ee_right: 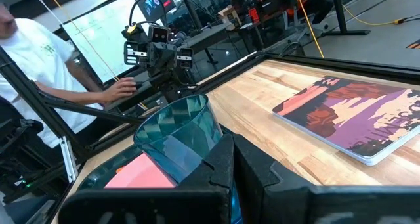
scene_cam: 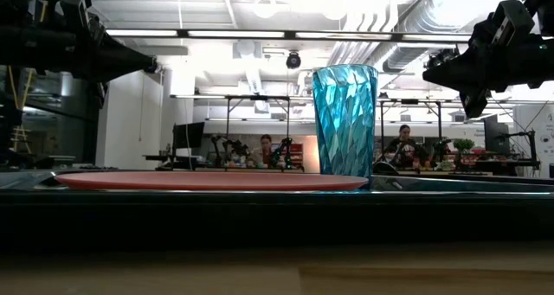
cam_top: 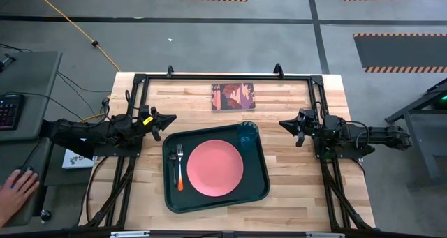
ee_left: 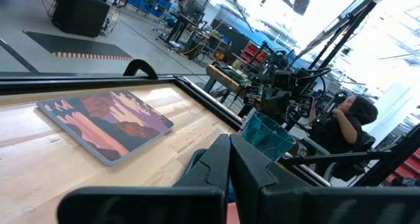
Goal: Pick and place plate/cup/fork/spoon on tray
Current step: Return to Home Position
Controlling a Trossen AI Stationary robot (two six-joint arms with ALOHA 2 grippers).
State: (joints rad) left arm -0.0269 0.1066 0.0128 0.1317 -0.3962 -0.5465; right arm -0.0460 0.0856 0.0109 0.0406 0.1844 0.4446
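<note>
Orange-handled fork (cam_top: 179, 167) shows from above and in the right wrist view, beside plate (cam_top: 215, 167).

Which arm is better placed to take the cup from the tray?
Right. The cup stands in the tray's far right corner, nearer the right gripper than the left gripper. Both are shut.

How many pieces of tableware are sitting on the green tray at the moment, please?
4. The pink plate lies in the middle of the tray, the fork lies beside the plate toward the left arm, and the teal cup stands in a far corner. A dark spoon lies just left of the fork.
</note>
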